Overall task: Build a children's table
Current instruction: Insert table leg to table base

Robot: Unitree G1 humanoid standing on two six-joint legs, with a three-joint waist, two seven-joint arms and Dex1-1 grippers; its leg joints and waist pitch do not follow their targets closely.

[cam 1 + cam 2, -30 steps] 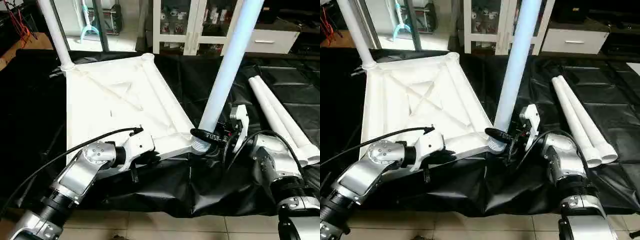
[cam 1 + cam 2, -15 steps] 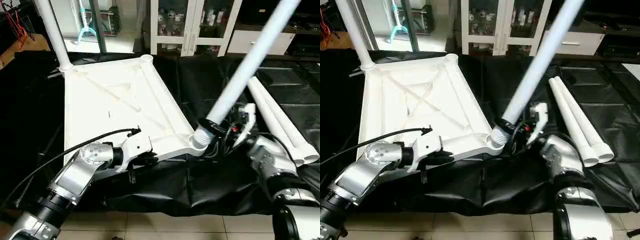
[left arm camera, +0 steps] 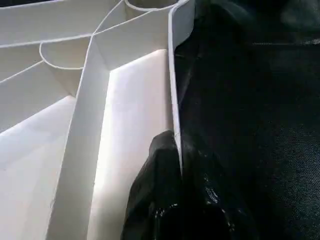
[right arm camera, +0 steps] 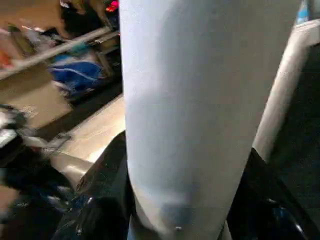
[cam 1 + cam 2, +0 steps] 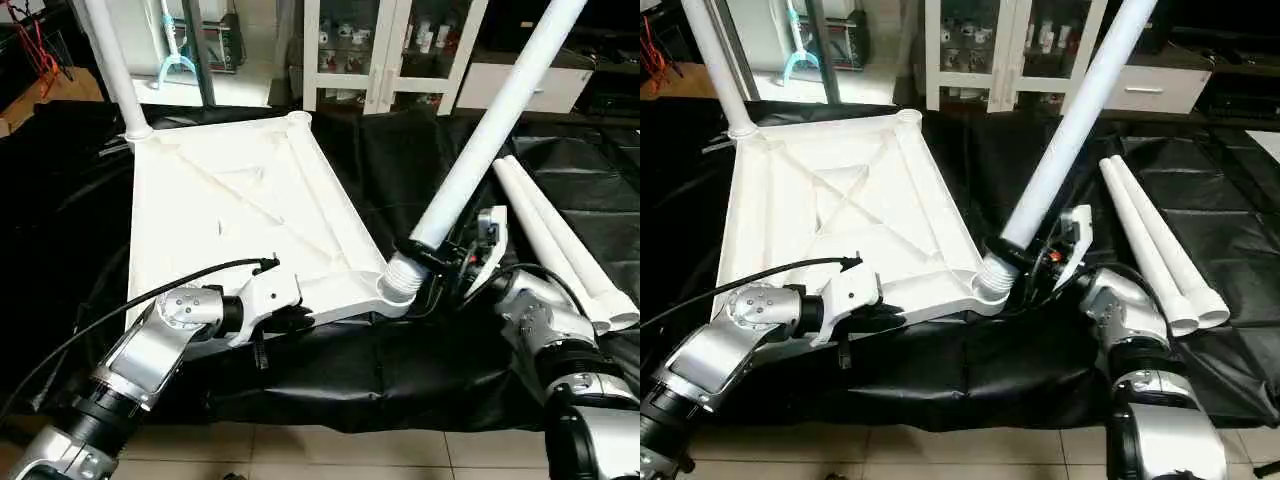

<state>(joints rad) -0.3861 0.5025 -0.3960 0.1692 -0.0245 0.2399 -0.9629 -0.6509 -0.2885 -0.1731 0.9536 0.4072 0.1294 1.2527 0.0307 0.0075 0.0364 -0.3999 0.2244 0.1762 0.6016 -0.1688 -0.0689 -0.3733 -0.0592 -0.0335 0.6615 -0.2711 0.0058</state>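
While tilted, leg (image 5: 490, 120) in right gripper (image 5: 432, 262), beside tabletop (image 5: 240, 200)

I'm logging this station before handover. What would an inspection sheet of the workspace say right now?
Surface: black sheet spread over a raised table.
Job's things: tabletop underside up; one leg upright in a far corner; tilted leg at the near socket; two spare legs lying on the sheet.
Clutter: nothing seen.
Grippers: left gripper shut on the tabletop's rim; right gripper holds the tilted leg.
Cables: black cable along the left arm.
Surroundings: white cabinet behind.
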